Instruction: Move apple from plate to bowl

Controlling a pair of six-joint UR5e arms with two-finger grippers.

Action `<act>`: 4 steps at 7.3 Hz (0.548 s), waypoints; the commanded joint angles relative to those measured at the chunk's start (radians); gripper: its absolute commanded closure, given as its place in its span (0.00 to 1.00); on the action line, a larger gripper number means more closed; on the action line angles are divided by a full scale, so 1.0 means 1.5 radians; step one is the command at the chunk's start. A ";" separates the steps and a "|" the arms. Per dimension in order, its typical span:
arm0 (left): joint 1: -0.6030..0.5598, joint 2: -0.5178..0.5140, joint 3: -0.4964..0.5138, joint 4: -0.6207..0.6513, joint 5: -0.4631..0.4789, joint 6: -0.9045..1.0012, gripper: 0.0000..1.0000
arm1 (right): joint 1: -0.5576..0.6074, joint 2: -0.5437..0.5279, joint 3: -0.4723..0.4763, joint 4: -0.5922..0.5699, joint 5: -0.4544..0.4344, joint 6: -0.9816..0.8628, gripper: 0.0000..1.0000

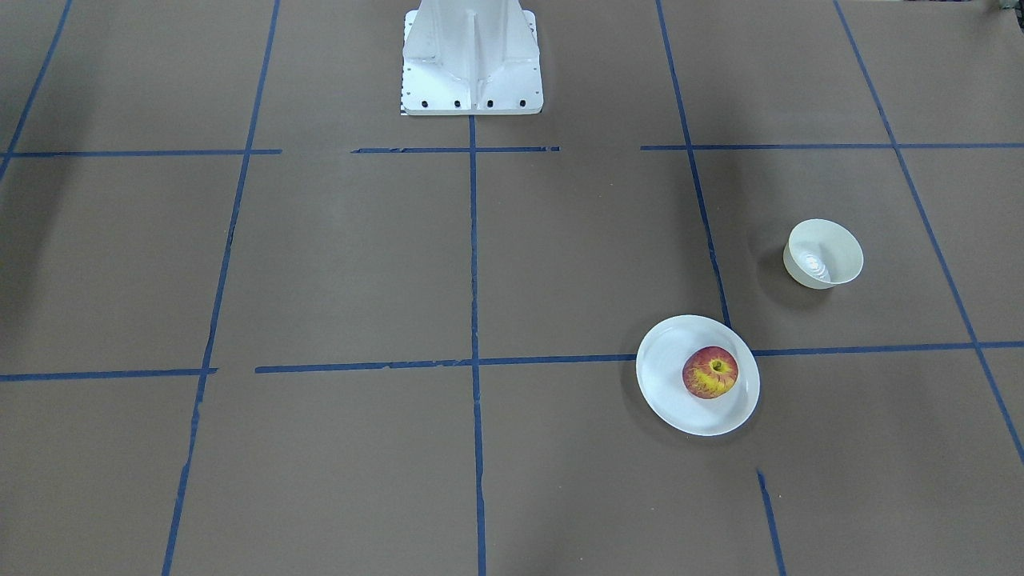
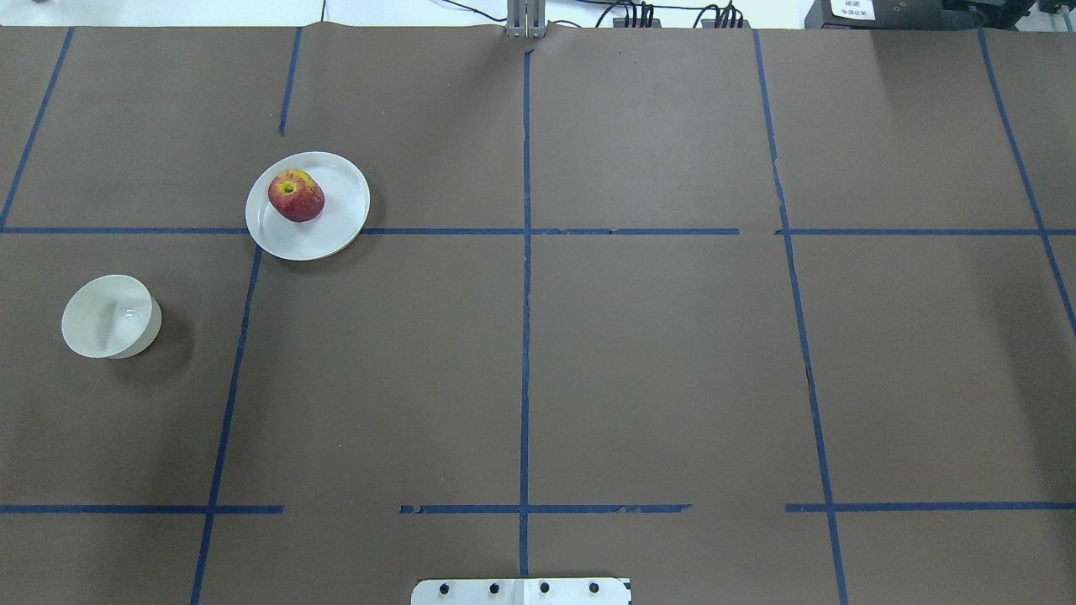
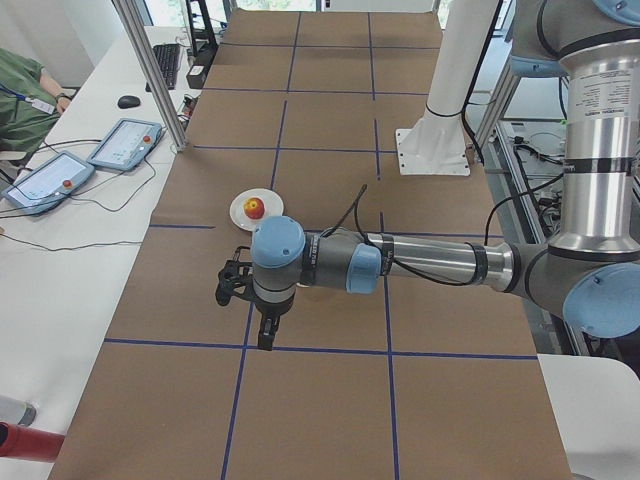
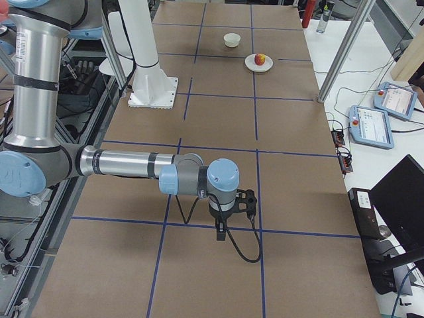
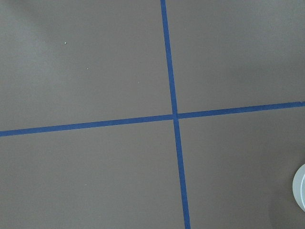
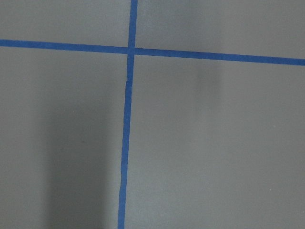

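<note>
In the front-facing view, the apple (image 1: pixel 710 373) is seen resting on the plate (image 1: pixel 664 396), a little off its centre. The bowl (image 1: pixel 792 270) stands apart from the plate and is empty. No gripper is shown here. The apple is round and the plate glossy, so it is judged that the fruit could be rolled away, or the plate shoved, if the fingers are brought down off-centre.

In the overhead view, both dishes are found in the robot's left half of the table (image 2: pixel 656 361), so the left arm is judged the likely one. The bowl is small and thin-walled. It could be tipped or slid if its rim is clipped or the apple is let go from too high.

In the exterior left view, the left gripper (image 3: pixel 265 335) is seen hanging over the table, on the near side of the plate. Whether its fingers are spread or pressed together cannot be told. The bowl is not made out and seems hidden behind the forearm, so it could be swept aside during the reach.

In the exterior right view, the right gripper (image 4: pixel 220 233) is seen well apart from both dishes. Its state cannot be told either.

In the left wrist view, only blue tape lines (image 5: pixel 174 116) and a pale curved edge at the right border are shown. Which dish that edge belongs to cannot be told. In the right wrist view, only tape and brown surface are shown.
</note>
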 commanded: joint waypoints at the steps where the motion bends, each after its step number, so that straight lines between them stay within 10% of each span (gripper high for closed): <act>1: 0.001 -0.001 0.007 -0.002 0.000 -0.007 0.00 | 0.000 -0.001 0.000 0.000 0.000 0.000 0.00; 4: 0.003 -0.007 0.009 0.002 0.002 -0.012 0.00 | 0.000 0.000 0.000 -0.001 0.000 0.000 0.00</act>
